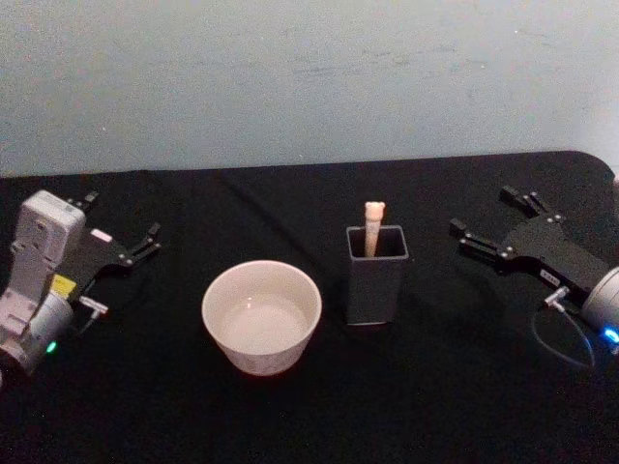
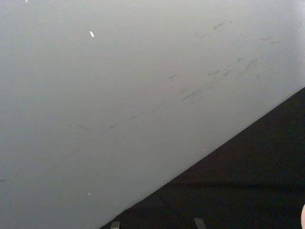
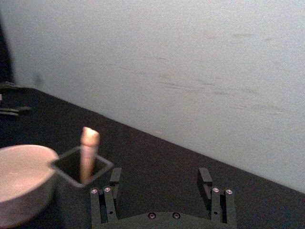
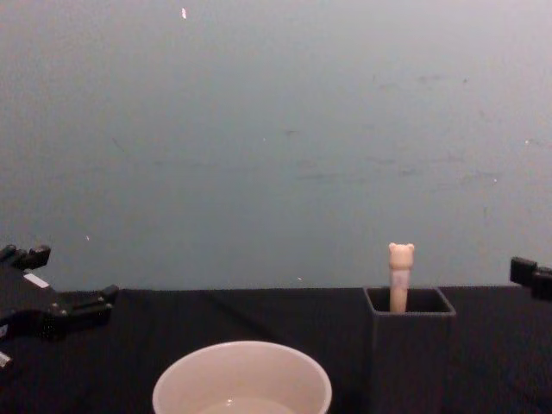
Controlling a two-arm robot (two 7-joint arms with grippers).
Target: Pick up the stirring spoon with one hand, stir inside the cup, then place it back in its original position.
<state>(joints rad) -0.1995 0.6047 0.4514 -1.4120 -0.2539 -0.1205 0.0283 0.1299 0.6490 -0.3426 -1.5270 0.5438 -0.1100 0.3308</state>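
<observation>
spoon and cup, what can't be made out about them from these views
- Spoon bowl and neck: hidden inside the holder in head, chest and right wrist views; the handle top sticks out.
- Cup base: cut off by the chest view's bottom edge; the right wrist view's edge cuts its side.
- Cup contents: too faint to tell if there is liquid.
- Left gripper and right gripper are open, apart from both.

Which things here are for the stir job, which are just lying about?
Job: stirring spoon, upright in the grey holder; cream cup; right tool, open, right of the holder; left tool, open, left of the cup.
Not job: black table, pale wall behind.
</observation>
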